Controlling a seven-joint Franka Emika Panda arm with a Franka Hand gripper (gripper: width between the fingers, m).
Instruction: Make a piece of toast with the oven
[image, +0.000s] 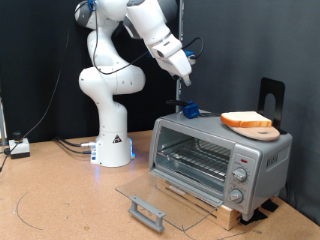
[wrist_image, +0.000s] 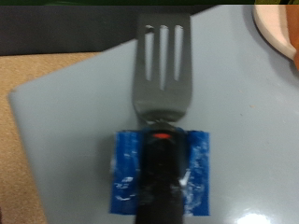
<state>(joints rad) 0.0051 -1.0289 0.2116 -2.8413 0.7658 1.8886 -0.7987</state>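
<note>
The oven (image: 215, 150) stands on a wooden base at the exterior view's right, its glass door (image: 160, 195) dropped fully open with the grey bar handle (image: 147, 211) at the front. The piece of toast (image: 245, 119) lies on a round wooden board (image: 264, 131) on the oven's top. My gripper (image: 185, 80) hangs just above a small blue object (image: 189, 110) on the oven top's left end. The wrist view shows a dark slotted spatula (wrist_image: 161, 75) resting in that blue holder (wrist_image: 126, 173) on the grey oven top (wrist_image: 56, 103). My fingers do not show there.
The robot's white base (image: 112, 140) stands to the exterior view's left of the oven, with cables (image: 70, 145) on the brown table. A black stand (image: 272, 100) rises behind the board. A pale rounded edge (wrist_image: 280, 21) of board or toast shows in the wrist view.
</note>
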